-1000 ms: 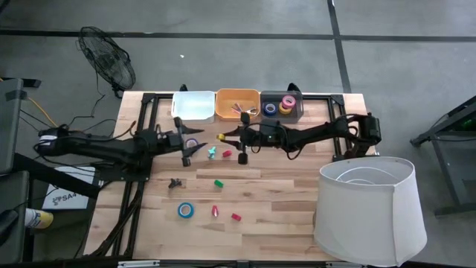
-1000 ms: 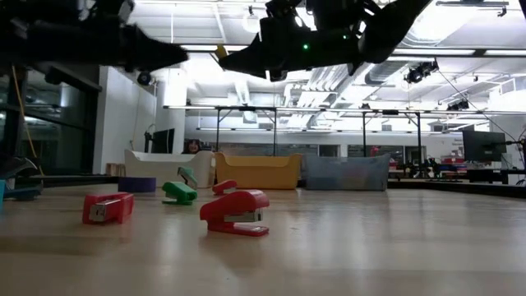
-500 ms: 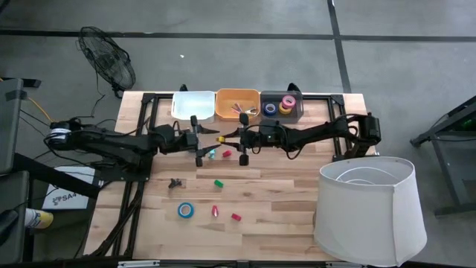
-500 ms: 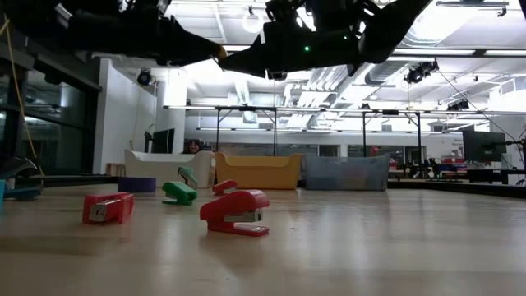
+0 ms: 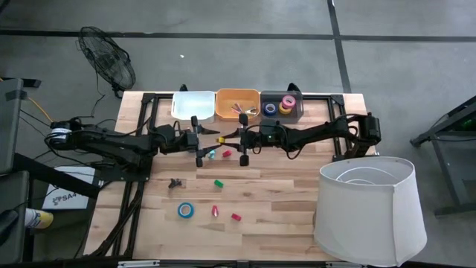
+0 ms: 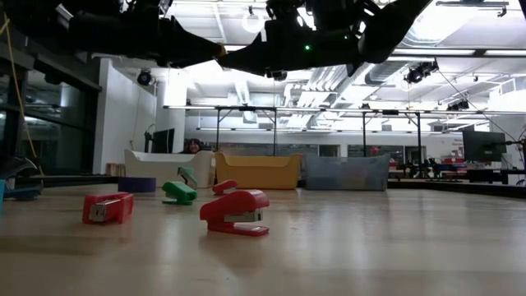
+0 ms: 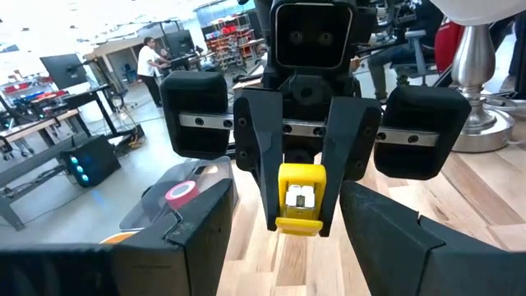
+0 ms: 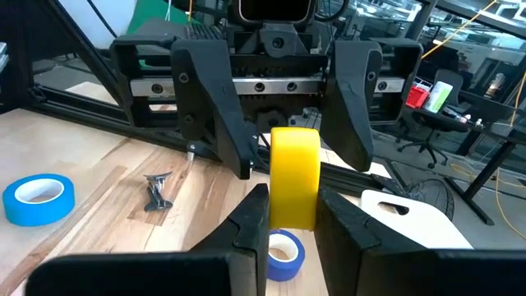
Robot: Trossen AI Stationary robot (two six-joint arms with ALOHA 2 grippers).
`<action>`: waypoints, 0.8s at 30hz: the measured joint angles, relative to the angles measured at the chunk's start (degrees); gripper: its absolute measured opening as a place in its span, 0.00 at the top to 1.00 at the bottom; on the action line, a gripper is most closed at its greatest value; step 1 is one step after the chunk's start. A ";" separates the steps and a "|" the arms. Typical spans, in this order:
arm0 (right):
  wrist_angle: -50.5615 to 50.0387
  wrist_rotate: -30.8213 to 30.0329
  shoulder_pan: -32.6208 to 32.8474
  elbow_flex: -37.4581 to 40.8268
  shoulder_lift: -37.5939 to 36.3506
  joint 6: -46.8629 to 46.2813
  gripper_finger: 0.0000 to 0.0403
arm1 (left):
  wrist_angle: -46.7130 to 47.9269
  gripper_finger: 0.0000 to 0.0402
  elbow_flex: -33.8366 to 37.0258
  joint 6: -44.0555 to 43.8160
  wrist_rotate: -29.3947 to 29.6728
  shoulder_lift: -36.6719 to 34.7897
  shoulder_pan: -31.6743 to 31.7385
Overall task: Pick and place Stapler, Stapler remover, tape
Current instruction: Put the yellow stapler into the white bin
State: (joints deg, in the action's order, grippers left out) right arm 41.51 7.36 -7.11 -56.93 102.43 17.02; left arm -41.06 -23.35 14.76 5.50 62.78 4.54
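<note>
Right gripper (image 5: 222,138) pinches a yellow stapler (image 8: 294,177) just in front of the orange bin (image 5: 237,106); left gripper (image 5: 198,141), fingers spread, faces it closely.

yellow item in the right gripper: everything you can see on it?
It is a small yellow stapler, glossy plastic by the look, with a rounded body and a silvery metal part showing at its end in the left wrist view. The right gripper is shut on its two sides and holds it clear of the table, near the bins. The left gripper faces it with open fingers and does not appear to touch it. Its hinge and underside are hidden.
</note>
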 joint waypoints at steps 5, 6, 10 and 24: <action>0.84 0.04 0.00 0.00 0.00 0.00 0.84 | -0.02 0.45 0.00 -0.02 0.02 0.00 0.00; 1.12 0.06 0.00 0.00 0.00 0.00 0.84 | -0.02 0.46 0.00 -0.02 0.01 0.00 0.00; 1.34 0.03 0.00 0.00 0.00 0.00 0.84 | -1.04 0.52 0.00 -0.04 -0.18 0.00 0.00; 1.32 0.07 0.04 0.00 0.01 -0.02 0.84 | -2.05 0.78 -0.07 -0.02 -1.08 0.00 -0.03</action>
State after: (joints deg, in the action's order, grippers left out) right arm 42.83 7.43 -7.07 -56.93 102.44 16.99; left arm -43.11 -23.42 14.74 4.41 62.78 4.50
